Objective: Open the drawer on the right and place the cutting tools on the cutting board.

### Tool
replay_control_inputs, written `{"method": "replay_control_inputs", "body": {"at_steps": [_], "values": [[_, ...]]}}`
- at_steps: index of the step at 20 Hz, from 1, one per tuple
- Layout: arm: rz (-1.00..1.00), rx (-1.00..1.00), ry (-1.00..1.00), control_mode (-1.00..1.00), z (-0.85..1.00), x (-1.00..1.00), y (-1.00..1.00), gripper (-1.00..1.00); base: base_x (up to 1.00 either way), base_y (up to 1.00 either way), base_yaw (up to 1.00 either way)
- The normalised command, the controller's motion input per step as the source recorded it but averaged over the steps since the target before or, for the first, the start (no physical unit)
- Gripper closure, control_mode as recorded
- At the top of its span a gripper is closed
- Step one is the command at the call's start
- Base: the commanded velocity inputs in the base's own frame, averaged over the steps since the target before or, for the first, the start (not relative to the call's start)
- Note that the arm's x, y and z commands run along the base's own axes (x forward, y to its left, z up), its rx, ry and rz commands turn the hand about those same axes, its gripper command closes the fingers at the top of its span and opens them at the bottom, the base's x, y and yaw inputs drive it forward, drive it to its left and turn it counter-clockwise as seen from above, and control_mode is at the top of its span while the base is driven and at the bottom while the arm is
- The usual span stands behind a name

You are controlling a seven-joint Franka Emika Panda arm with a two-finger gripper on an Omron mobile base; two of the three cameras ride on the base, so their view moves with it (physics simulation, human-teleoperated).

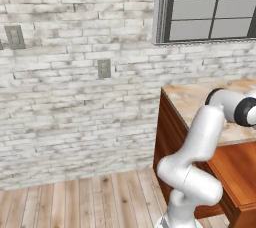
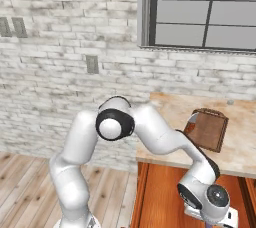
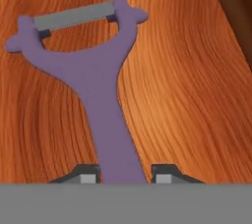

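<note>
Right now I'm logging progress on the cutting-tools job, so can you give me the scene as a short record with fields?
tool: purple Y-shaped peeler with a grey blade, lying on orange-brown wood
gripper: gripper straddles the peeler's handle, one fingertip on each side; grip not confirmed
cutting board: cutting board on the marbled countertop, a partly pale grey object at its left edge
arm: reaches down in front of the cabinet, below the counter edge
task stage: peeler not yet on the board
</note>
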Motion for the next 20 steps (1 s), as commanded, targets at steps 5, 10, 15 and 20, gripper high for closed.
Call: {"method": "replay_control_inputs", "body": {"at_steps": [5, 10, 15, 20], "values": [[-0.10, 0.00, -0.18, -1.00, 1.00, 0.08, 0.60, 1.00, 0.00, 0.00, 0.00], [-0.12, 0.00, -0.09, -1.00, 1.00, 0.16, 0.68, 1.00, 0.00, 0.00, 0.00], [-0.11, 0.00, -0.05, -1.00, 1.00, 0.43, 0.52, 1.00, 0.00, 0.00, 0.00], [-0.16, 0.01, 0.04, -1.00, 1.00, 0.87, 0.64, 1.00, 0.00, 0.00, 0.00]]}}
